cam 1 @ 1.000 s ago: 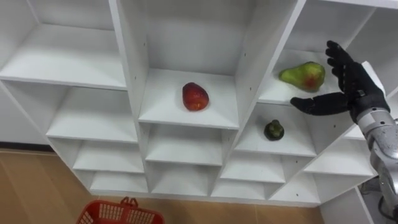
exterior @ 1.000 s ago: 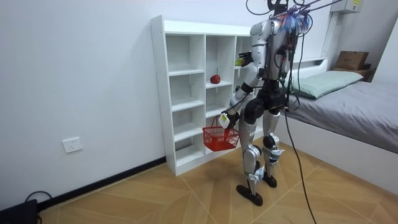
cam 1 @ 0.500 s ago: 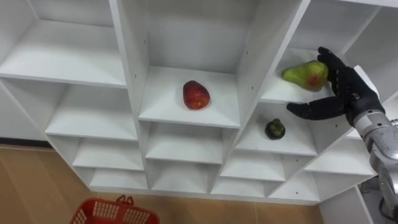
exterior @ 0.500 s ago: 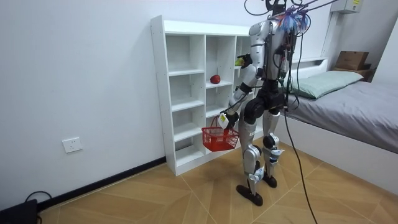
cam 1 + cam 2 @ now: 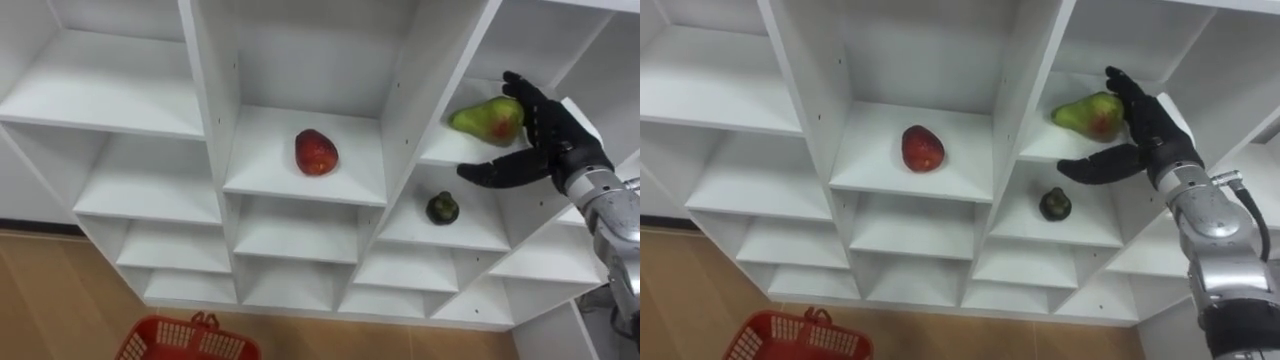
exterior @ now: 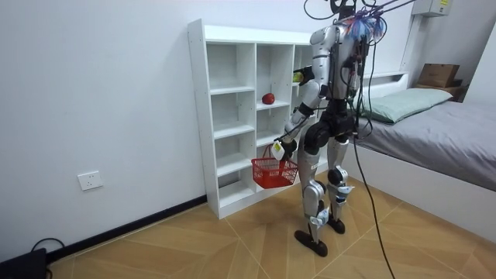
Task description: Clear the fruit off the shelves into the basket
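Note:
A green pear (image 5: 485, 120) with a red blush lies on a right-column shelf of the white closet (image 5: 205, 110). My right hand (image 5: 548, 140) is open at its right end. The straight fingers reach along the pear's side and the thumb stretches out below the shelf edge. A red apple (image 5: 316, 152) rests on the middle shelf. A small dark fruit (image 5: 442, 208) sits one shelf under the pear. My left hand (image 6: 280, 146) hangs low, shut on the handle of the red basket (image 6: 273, 172), whose rim also shows in the left eye view (image 5: 180, 340).
I stand close in front of the closet (image 6: 232, 116) on a wooden floor. A bed (image 6: 434, 124) lies behind me at the room view's right. The other shelves hold nothing. Upright dividers (image 5: 415, 95) separate the compartments.
My right hand has moved left and into the compartment, from clear of the pear to its fingers lying against the pear's right end. The basket and other fruits have not moved.

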